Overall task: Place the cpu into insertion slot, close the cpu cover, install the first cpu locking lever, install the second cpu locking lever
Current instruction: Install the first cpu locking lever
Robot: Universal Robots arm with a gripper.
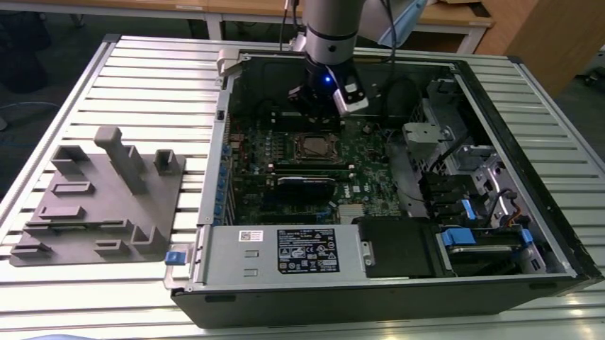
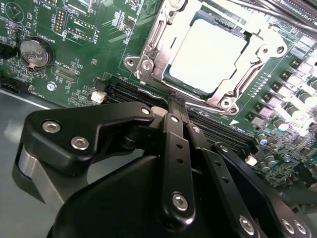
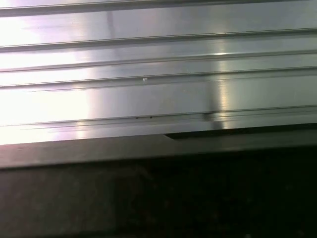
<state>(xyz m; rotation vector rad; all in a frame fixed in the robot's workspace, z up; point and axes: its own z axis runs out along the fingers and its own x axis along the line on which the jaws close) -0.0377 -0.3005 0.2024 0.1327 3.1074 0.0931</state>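
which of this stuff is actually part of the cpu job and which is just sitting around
Part of the job:
cpu, lying under the cpu cover
locking lever along the cover's edge
end effector, tips at that lever

Just lying about:
grey fixture tray on the slatted table
coin battery
power supply

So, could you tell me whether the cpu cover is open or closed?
Closed: the cpu cover lies flat, framing the cpu in the second wrist view.
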